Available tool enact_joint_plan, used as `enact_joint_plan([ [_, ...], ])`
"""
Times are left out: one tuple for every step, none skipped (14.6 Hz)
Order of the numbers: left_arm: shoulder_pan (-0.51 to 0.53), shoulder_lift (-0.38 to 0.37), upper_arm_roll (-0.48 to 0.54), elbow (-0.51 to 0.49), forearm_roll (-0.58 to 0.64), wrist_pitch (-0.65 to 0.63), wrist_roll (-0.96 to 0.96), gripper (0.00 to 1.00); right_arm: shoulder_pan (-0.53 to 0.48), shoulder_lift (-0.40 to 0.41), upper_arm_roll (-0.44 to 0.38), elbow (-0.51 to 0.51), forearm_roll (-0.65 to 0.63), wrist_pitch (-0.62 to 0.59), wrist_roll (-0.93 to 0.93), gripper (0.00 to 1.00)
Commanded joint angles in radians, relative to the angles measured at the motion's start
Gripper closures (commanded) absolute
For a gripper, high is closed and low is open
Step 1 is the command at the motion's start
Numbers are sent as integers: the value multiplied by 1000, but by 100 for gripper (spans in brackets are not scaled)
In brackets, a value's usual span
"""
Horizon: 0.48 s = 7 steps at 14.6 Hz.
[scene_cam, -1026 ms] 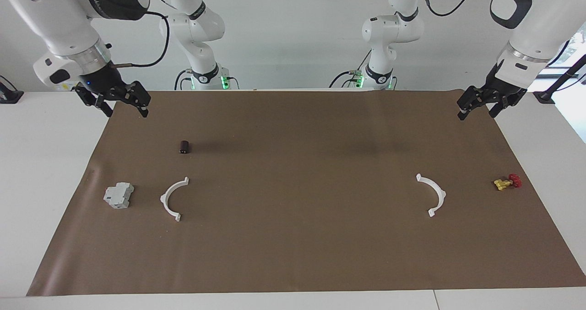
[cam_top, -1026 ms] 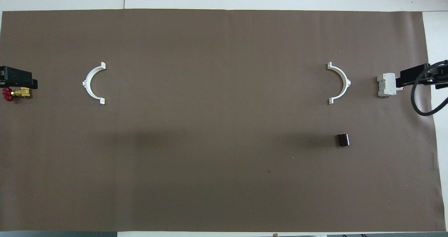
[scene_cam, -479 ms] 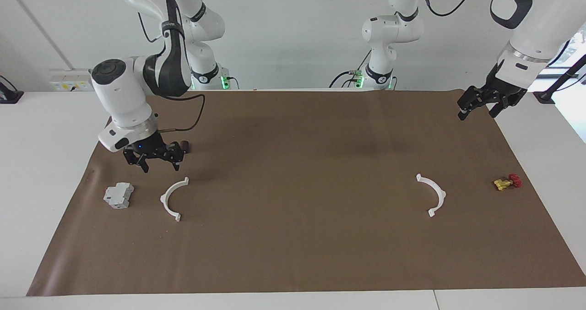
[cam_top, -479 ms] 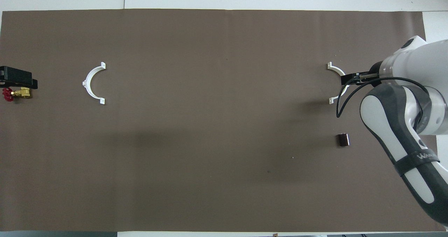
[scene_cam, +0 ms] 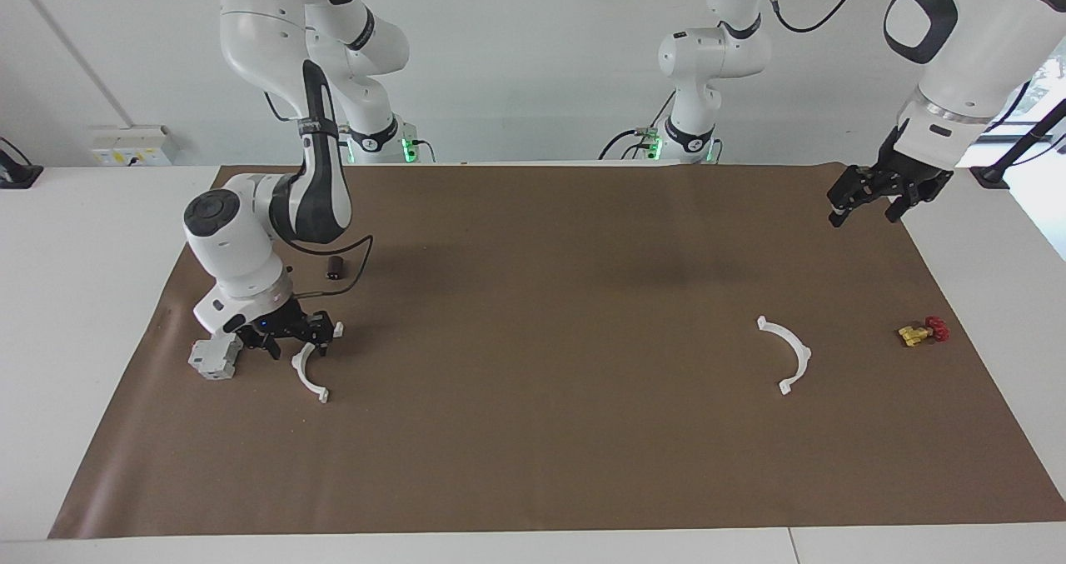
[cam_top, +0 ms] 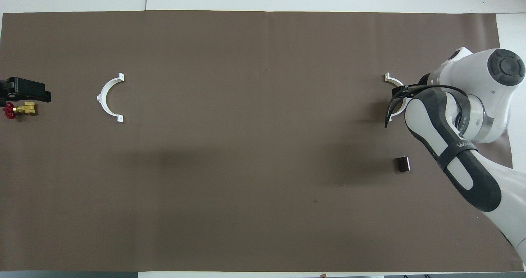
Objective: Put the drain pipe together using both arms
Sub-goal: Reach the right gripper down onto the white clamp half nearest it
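Half-rings of the drain pipe lie well apart on the brown mat: one [scene_cam: 310, 374] at the right arm's end, beside a grey block [scene_cam: 216, 356], the other [scene_cam: 788, 353] toward the left arm's end, near a small valve [scene_cam: 921, 331]. Right pincer [scene_cam: 287, 343] sits low over the first half-ring, fingers spread astride it, not yet clamped. Left pincer [scene_cam: 869, 197] hangs open over the mat's side edge.

**Two High Cameras, Half a Turn Apart**

One camera sits high across the desk [scene_cam: 50, 297], facing both arm bases from a moderate distance. The other hangs above the robots' end, looking steeply down and forward. Both take in the brown mat [scene_cam: 550, 431] [cam_top: 254, 212] that covers the desk, seen reversed end for end.
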Motion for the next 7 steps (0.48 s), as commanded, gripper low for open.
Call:
enact_joint_plan([
  [-3, 24, -1, -81, 11, 145, 13, 0, -21, 21, 8, 28, 27, 9, -54, 23],
  [-3, 59, 1, -89, 12, 182, 13, 0, -29, 25, 8, 32, 30, 11, -56, 24],
  [-5, 93, 1, -90, 12, 213, 13, 0, -26, 26, 9, 32, 45, 11, -56, 27],
  [-3, 136, 1, -95, 12, 260, 14, 0, -24, 28, 9, 30, 57, 11, -56, 28],
  [-2, 164, 1, -109, 12, 308, 14, 0, -23, 28, 9, 32, 59, 11, -56, 30],
  [1, 190, 1, -124, 12, 360, 14, 0, -20, 29, 9, 30, 57, 12, -56, 31],
  [4, 213, 1, -144, 12, 409, 14, 0, -18, 34, 8, 30, 57, 12, -63, 31],
])
